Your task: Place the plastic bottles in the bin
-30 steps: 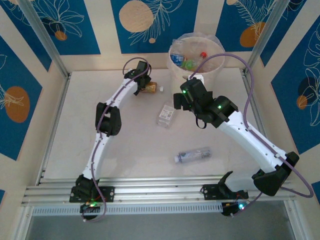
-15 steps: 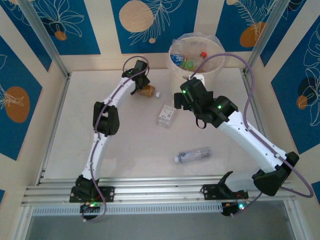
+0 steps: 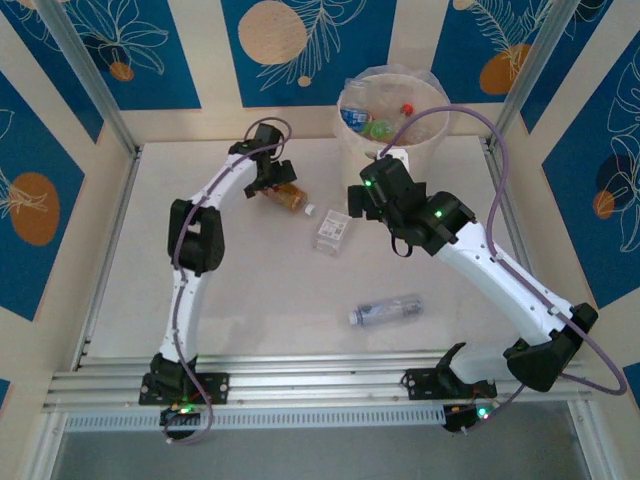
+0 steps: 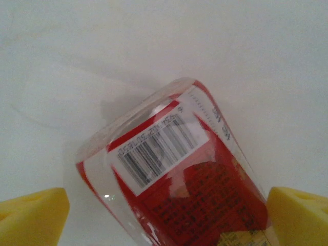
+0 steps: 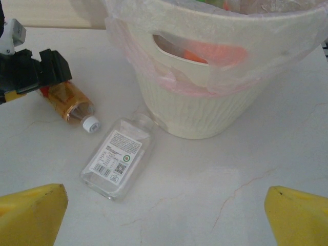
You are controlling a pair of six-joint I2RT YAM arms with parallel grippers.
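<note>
Pale marbled worktop (image 3: 260, 290), blue leaf-print walls (image 3: 300, 50). Left pincer (image 4: 164, 215) splayed about a red-labelled bottle (image 4: 189, 174), seemingly released, cap end cut off; right pincer (image 5: 165, 214) gaping empty.

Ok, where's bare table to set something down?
Free: the patch left of the left arm, and the near strip between the lone bottle and the arm bases. Crowded before the bin, around the red-label bottle and flat clear bottle.

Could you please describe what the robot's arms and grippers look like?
The left arm and right arm have white links and black joints, each with a purple cable. Green lights glow on the right arm. The left gripper and right gripper have yellow fingertips.
</note>
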